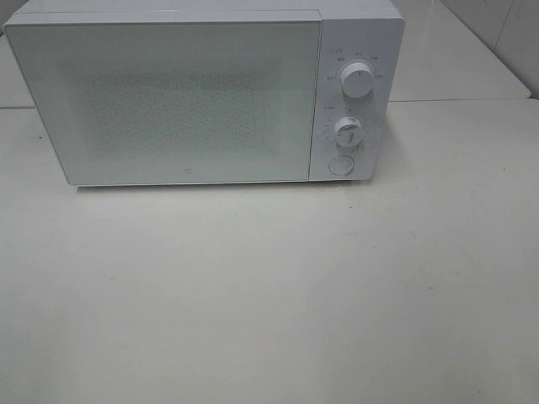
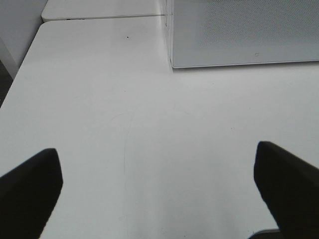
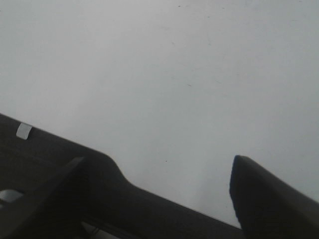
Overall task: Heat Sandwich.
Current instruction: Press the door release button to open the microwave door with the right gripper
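A white microwave (image 1: 168,101) is seen in the exterior high view at the far side of the counter (image 1: 269,295), a little to the left of the middle. Its door (image 1: 177,135) is closed and its frosted window hides the inside. On the right part of its front, an upper knob (image 1: 357,82), a lower knob (image 1: 347,132) and a round button (image 1: 340,164) are placed one under the other. These controls are shown only in this view.

The two end effectors are shown only in the wrist views. In the left wrist view the left end effector (image 2: 157,164) is released: its dark fingers (image 2: 30,194) are spread wide, with only bare counter (image 2: 99,99) between them. Farther away, the lower left corner of the microwave (image 2: 244,32) is seen, well apart from the fingers. A seam to a second table (image 2: 99,10) is seen at the far left.

In the right wrist view the right end effector (image 3: 159,164) is also released, and nothing is held between its fingers (image 3: 264,199). Plain white counter (image 3: 174,74) is seen beyond them. A dark band (image 3: 50,154) with a small pale tag (image 3: 23,130) crosses one corner; what it is cannot be told.

The sandwich is shown in no view, so its place cannot be told.
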{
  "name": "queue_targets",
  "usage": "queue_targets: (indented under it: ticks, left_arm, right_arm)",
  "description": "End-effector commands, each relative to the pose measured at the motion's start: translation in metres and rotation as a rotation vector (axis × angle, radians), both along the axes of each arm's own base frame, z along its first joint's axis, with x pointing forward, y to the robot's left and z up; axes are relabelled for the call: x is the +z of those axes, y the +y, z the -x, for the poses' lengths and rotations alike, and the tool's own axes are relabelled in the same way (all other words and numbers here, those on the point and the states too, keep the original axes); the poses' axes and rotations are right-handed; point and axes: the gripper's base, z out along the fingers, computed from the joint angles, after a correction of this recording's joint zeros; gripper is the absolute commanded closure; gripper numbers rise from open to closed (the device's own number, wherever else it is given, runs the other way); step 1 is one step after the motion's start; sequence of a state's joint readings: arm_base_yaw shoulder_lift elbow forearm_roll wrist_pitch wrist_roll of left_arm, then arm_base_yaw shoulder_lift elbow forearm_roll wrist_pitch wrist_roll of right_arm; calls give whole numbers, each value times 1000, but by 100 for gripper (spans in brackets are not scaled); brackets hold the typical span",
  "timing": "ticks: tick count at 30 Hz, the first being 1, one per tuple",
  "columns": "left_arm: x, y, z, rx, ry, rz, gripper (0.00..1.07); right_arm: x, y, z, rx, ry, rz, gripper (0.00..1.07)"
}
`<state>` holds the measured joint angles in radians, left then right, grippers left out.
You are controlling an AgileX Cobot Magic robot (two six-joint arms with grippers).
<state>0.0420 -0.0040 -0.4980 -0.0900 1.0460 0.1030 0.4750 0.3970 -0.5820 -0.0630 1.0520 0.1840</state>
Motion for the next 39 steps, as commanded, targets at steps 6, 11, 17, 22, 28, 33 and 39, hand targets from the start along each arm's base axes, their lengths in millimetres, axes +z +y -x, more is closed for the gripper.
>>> queue_targets:
  ticks: [6,11,17,22,28,33,39]
  left_arm:
    - [0,0,3,3,-32,3,7]
    - [0,0,3,3,-32,3,7]
    - [0,0,3,3,-32,3,7]
    - [0,0,3,3,-29,3,7]
    - [0,0,3,3,-29,3,7]
    - [0,0,3,3,-29,3,7]
    - [0,0,3,3,-29,3,7]
  right_arm:
    - [-9,-16,25,-165,-127,-51,31]
    - [-12,-17,40,-211,-217,-87,31]
    - [-13,-16,60,-214,-349,-93,32]
    - [-13,-16,59,-227,-354,-91,32]
    - [-14,-16,59,-227,-354,-91,32]
    - [-14,-16,59,-227,-354,-91,32]
    - [-14,-16,59,-227,-354,-91,32]
